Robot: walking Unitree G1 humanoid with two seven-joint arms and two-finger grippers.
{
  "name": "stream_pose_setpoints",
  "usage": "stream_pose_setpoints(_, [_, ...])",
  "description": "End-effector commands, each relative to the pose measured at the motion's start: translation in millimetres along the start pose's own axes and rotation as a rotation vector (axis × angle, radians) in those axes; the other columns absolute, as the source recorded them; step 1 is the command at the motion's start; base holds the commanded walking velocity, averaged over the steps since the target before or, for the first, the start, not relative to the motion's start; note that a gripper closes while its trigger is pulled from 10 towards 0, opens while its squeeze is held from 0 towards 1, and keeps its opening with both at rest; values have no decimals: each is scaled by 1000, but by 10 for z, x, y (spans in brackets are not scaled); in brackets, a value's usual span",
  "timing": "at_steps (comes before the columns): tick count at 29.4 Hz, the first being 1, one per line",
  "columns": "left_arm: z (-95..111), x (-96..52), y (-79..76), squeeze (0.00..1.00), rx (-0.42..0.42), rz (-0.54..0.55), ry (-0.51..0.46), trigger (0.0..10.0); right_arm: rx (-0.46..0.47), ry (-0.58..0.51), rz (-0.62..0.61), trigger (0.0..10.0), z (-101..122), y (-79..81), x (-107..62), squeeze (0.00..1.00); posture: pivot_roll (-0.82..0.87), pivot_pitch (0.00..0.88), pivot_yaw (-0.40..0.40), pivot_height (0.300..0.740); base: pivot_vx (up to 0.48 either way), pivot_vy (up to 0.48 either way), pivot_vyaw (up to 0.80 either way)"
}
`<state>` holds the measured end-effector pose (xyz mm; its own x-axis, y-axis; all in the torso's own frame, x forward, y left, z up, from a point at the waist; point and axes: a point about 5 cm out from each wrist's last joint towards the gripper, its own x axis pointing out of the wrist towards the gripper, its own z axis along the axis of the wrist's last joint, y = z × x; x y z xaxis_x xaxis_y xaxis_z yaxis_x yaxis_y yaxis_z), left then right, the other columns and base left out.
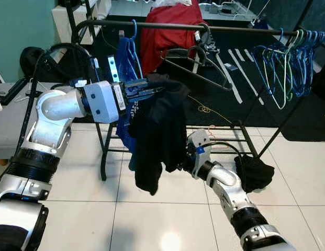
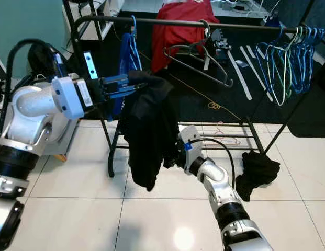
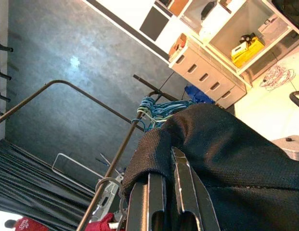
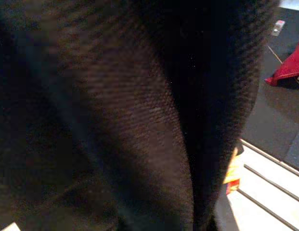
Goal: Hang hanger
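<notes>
Red garment (image 1: pixel 170 29) draping over something behind the rack at 12 o'clock. Bunch of blue and green empty hangers (image 1: pixel 288 65) hanging at 2 o'clock, packed together. One dark empty hanger (image 1: pixel 196 65) hanging near centre, tilted. Blue garment (image 1: pixel 126 68) hanging at 11 o'clock. Black clump of cloth (image 1: pixel 255 171) lying on the white tile floor (image 1: pixel 73 209) at 4 o'clock, beside the rack's foot. Dark rug (image 1: pixel 267 112) lying under the back half of the scene. Black bag (image 1: pixel 34 60) sitting at 10 o'clock against the teal wall (image 1: pixel 21 26). White drawer unit (image 3: pixel 212 77) with a yellow item (image 3: pixel 249 48) showing in the left wrist view.
</notes>
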<state>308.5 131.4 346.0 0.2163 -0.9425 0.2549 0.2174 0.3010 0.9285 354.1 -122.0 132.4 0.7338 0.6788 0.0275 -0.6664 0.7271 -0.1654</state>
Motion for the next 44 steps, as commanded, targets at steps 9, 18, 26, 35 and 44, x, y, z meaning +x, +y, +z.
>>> stream_pose_setpoints(9, [-163,-61,-173,0,-3,-56,144,10000,1,-99,26,0,87,70,-57,0,7,190,-12,740,0,0,0])
stream_pose_setpoints(18, [-630,-371,-423,0,-54,-55,526,10000,-56,-153,-38,0,298,-21,-259,0,-5,204,-4,740,0,0,0])
stream_pose_setpoints(26, [-1040,-877,-722,0,-123,8,942,10000,118,-237,20,0,753,-136,-433,0,-21,219,-2,740,0,0,0])
stream_pose_setpoints(35, [-1150,-1075,-1003,0,-185,38,1082,10000,166,-136,302,0,1050,-40,-585,0,-25,224,-5,740,0,0,0])
stream_pose_setpoints(44, [-1129,-1086,-1252,0,-269,63,1060,10000,223,-113,385,0,1165,-1,-618,0,-29,231,-15,740,0,0,0])
